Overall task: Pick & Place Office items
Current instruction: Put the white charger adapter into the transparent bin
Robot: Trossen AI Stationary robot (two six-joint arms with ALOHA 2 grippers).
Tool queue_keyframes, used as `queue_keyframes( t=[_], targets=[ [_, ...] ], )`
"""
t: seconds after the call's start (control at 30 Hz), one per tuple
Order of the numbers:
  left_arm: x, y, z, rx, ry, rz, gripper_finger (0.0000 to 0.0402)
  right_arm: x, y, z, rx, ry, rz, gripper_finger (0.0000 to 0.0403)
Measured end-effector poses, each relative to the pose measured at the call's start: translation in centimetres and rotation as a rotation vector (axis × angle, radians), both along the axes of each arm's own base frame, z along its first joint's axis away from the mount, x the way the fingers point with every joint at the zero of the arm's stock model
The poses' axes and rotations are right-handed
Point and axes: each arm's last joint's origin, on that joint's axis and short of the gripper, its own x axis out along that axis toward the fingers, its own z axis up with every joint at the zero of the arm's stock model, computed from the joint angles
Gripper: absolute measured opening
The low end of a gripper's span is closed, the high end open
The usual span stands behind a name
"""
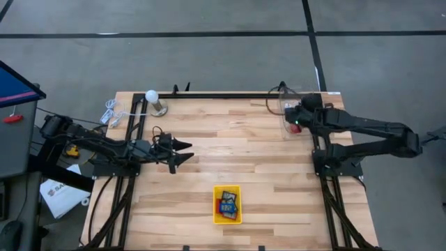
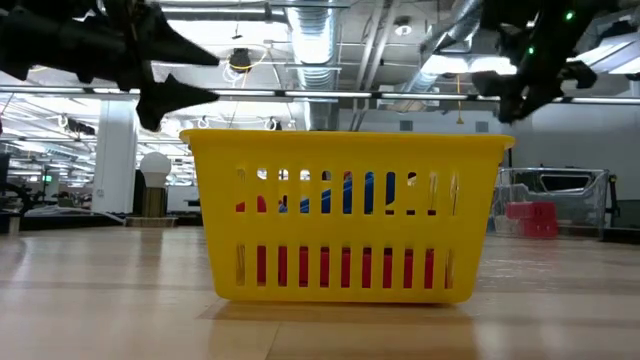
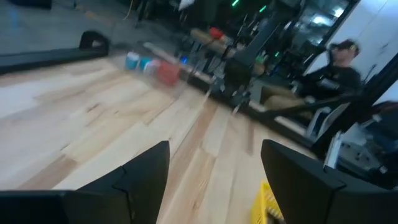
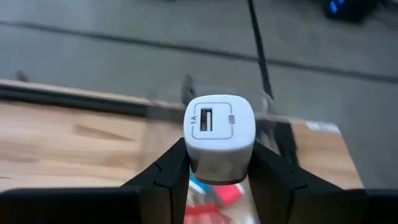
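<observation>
A yellow tray stands near the table's near edge with red and blue office items in it; the low view shows them through its slotted wall. At the far right is a clear bin with red and blue pieces. My right gripper hangs over that bin, shut on a white USB charger block. My left gripper hovers open above the table's left half, with nothing between its fingers. My right gripper pinches the white charger block by its two opposite side walls between its two fingers. The block's face with the USB port looks back at the wrist camera. The fingers slant downward, and the block is lifted clear over the clear bin.
A white ball on a metal stand and loose white cables sit at the far left corner. Black frame rails run along the far edge and down both sides. A seated person shows beyond the table.
</observation>
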Motion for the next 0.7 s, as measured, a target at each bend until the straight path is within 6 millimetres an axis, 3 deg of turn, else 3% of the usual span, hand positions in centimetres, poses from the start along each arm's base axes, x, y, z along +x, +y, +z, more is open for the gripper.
queue_keyframes(
  t=[0.27, 0.7],
  targets=[
    [0.0, -0.2, 0.3, 0.01, -0.028, -0.021, 0.0252, -0.9, -4.2, -1.5, 0.183, 0.042, -0.164, 0.0125],
    [0.0, -0.5, 0.6, 0.022, -0.05, -0.038, 0.0253, -0.3, -10.2, -5.8, 0.461, 0.142, -0.172, 0.0125]
  ],
)
